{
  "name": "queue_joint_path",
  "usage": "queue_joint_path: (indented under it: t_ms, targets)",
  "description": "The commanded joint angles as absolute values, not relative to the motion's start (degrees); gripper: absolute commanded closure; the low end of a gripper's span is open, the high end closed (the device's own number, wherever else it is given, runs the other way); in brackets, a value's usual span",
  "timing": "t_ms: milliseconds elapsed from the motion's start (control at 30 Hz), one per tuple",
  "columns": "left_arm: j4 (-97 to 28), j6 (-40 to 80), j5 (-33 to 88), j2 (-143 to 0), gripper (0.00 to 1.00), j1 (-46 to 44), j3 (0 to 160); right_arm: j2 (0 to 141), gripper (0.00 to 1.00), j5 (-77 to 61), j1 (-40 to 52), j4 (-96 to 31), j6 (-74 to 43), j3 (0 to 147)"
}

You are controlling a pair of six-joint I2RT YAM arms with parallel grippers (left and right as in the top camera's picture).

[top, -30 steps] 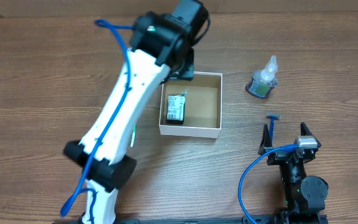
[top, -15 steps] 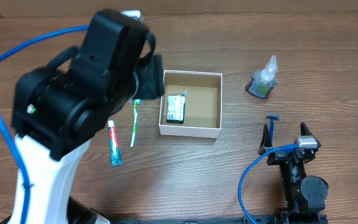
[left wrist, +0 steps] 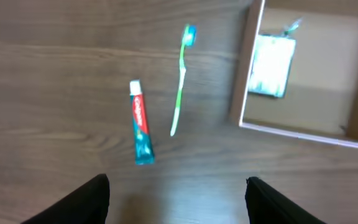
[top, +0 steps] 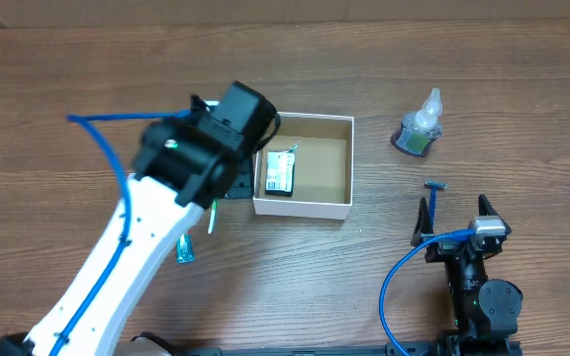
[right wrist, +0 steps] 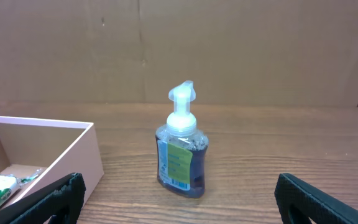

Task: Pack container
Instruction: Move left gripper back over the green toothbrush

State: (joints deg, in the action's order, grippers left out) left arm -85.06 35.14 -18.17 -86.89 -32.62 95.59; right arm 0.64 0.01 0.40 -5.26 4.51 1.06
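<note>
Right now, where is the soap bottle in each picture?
Overhead: soap bottle at upper right, right of the box.
Left wrist: not in it; box at upper right.
Right wrist: soap bottle in the middle, box at its left.
Shared landmark: the box.

Nothing reads clearly: print on the toothpaste tube (left wrist: 140, 121), packet (top: 281, 172) and bottle label (right wrist: 178, 163) is blurred.

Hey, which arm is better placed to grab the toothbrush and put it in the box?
Left. Its open claw hovers close to the toothbrush and toothpaste, beside the container. The right claw sits on the container's far side, near the razor.
</note>
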Motion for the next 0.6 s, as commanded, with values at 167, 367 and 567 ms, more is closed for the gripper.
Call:
queue_joint_path:
  t_ms: [167, 367, 567]
  targets:
    - [-72.9, 36.84, -17.69, -85.69, 0.32, -31.99, 82.15, 0.19, 0.0, -0.14, 0.21, -4.84, 4.56, 0.45]
    - [-68.34, 33.3, -15.07, -85.69, 0.32, -28.75, 79.46, 0.19, 0.0, -0.14, 0.21, -4.84, 4.56, 0.45]
    - [-62.67, 27.24, -11.44, -85.69, 0.33, -25.06, 75.9, 0.19, 0.0, -0.14, 0.21, -4.84, 4.56, 0.45]
